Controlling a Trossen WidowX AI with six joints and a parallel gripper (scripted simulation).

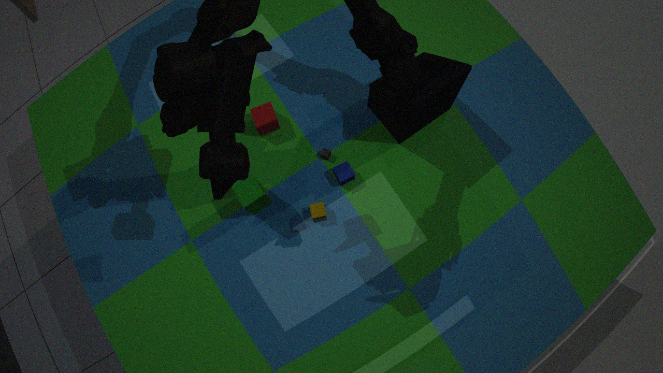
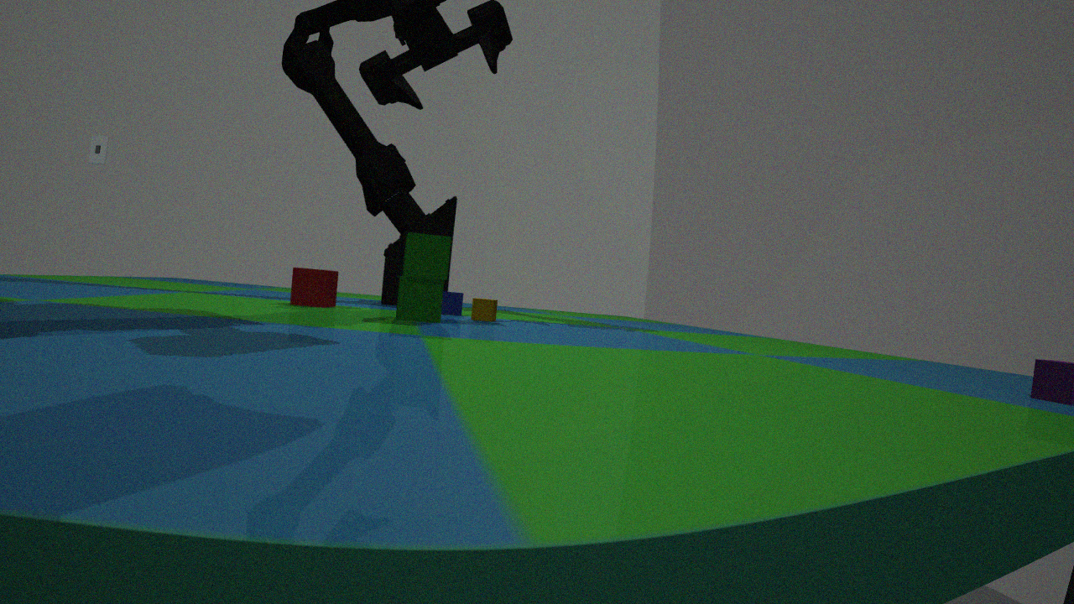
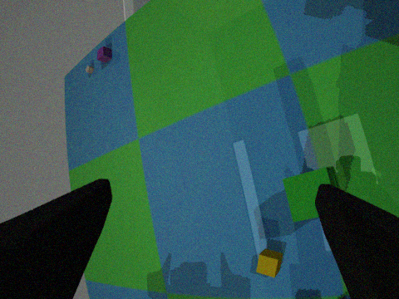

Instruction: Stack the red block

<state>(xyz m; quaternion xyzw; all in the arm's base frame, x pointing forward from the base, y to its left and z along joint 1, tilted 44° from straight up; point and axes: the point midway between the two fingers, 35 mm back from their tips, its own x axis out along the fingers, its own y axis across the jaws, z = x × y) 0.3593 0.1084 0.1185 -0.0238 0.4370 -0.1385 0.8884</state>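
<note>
The red block (image 1: 264,117) (image 2: 315,287) sits on the checkered table top, apart from the tower; it does not show in the wrist view. The green tower (image 1: 249,192) (image 2: 426,257) (image 3: 305,193) stands upright as two stacked blocks, the upper one slightly offset to the right in the exterior view. My gripper (image 2: 457,90) (image 3: 214,193) is wide open and empty, high above the blocks and tilted. In the wrist view the tower's top shows beside the right fingertip, far below it. In the top view a finger overlaps the view close to the tower's left side.
A yellow block (image 1: 318,211) (image 2: 484,309) (image 3: 268,265) and a blue block (image 1: 344,173) (image 2: 452,303) lie near the tower. A small dark block (image 1: 325,154) lies beside the blue one. A purple block (image 2: 1053,381) (image 3: 105,54) and a small tan piece (image 3: 90,70) lie near a table edge.
</note>
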